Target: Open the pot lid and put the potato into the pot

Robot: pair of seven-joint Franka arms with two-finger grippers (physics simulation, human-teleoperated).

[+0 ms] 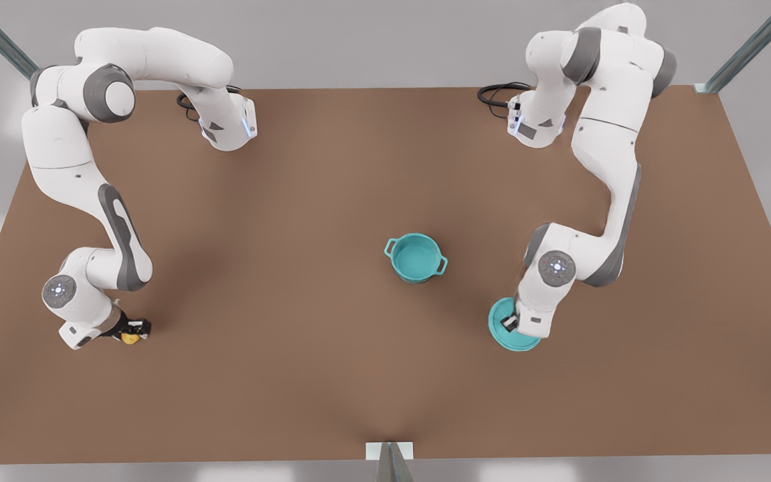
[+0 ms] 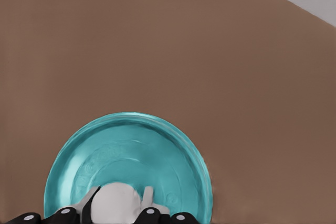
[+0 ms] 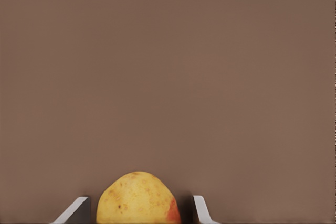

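Front view. The pot (image 1: 415, 257) stands uncovered near the middle of the bench (image 1: 305, 281), its teal interior empty, so it is ready to receive the load. The pot lid (image 1: 502, 329) sits off the pot, toward the near edge and well apart from it, under the left gripper (image 1: 510, 324); this placement keeps the pot mouth clear. The right gripper (image 1: 132, 333) is low over the bench near the near corner on the front view's left, with the potato (image 1: 131, 338) at its tip, well apart from the pot. No brand, label or writing can be read on any item.

Left wrist view. The left gripper (image 2: 119, 205) has its fingers (image 2: 149, 196) narrowed around the white knob (image 2: 115, 203) at the lid centre. The knob is the only raised grip point on the flat disc, which explains the hold. Whether the lid rests on the bench or is held just above it cannot be told. Faint embossing on the lid is not legible.

Right wrist view. The right gripper (image 3: 140, 211) has its fingers (image 3: 202, 211) set on either side of the potato (image 3: 137, 199), with a thin gap showing on one side; a firm grip is not confirmed. The straddling position suits a pick-up for transfer to the pot.
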